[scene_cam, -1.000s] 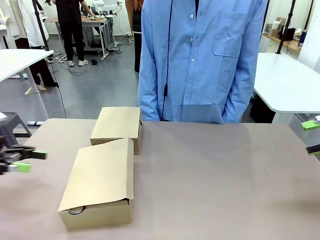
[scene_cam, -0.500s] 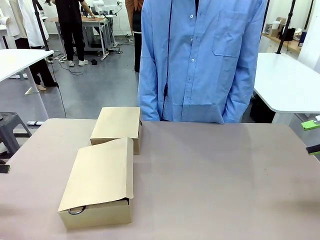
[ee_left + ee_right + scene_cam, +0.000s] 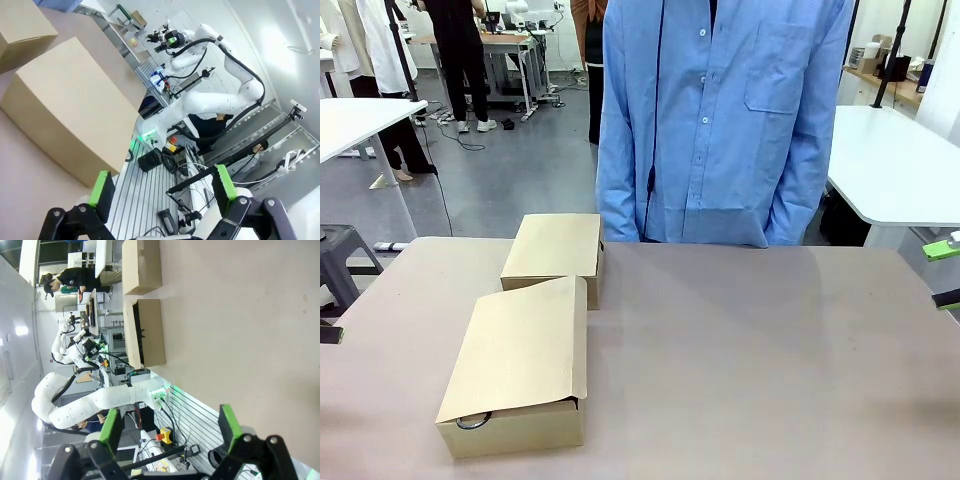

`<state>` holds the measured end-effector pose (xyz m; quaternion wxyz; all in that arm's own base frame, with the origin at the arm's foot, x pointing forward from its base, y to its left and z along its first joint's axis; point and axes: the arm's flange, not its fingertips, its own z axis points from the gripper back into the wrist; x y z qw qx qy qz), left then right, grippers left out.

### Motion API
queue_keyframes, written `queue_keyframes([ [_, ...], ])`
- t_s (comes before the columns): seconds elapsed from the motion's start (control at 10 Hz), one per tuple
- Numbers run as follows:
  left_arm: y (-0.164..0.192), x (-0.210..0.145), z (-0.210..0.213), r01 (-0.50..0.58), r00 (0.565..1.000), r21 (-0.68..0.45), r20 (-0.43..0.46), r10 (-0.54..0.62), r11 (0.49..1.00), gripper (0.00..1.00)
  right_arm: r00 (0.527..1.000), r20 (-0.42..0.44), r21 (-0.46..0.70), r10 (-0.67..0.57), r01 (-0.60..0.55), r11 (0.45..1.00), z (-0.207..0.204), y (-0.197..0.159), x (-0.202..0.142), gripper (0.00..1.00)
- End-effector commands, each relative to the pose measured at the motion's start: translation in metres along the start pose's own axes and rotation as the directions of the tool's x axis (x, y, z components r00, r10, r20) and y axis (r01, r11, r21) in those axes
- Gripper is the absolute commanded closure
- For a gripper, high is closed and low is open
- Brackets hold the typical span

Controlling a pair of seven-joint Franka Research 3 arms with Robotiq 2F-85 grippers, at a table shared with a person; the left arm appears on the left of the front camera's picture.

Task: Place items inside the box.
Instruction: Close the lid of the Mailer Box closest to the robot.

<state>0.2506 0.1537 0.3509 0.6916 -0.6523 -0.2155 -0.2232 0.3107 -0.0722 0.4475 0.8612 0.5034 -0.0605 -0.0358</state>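
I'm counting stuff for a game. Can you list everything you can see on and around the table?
Boxes: two, brown cardboard, left part of the table; the near box has its flap down but slightly ajar, the far box sits closed right behind it.
Ring: one, metal, peeking from under the near box's flap.
Table: one, brownish grey, under the boxes.
Other tables: white, one at each side behind.
Person: one, blue shirt, standing at the far edge of the table.
Left gripper: black with green pads, open, off the table's left side.
Right gripper: black with green pads, open, at the table's right edge.
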Motion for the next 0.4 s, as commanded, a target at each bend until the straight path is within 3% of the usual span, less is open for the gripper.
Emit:
queue_keyframes([
  [0.0, -0.0036, -0.0042, -0.0006, 0.017, 1.0, -0.011, -0.009, -0.017, 1.0, 0.0, 1.0, 0.006, 0.021, -0.006, 0.006, 1.0, 0.0006, 0.0036, 0.0008, 0.0],
  [0.3, -0.0036, -0.0042, -0.0006, 0.017, 1.0, -0.011, -0.009, -0.017, 1.0, 0.0, 1.0, 0.006, 0.021, -0.006, 0.006, 1.0, 0.0006, 0.0036, 0.0008, 0.0],
])
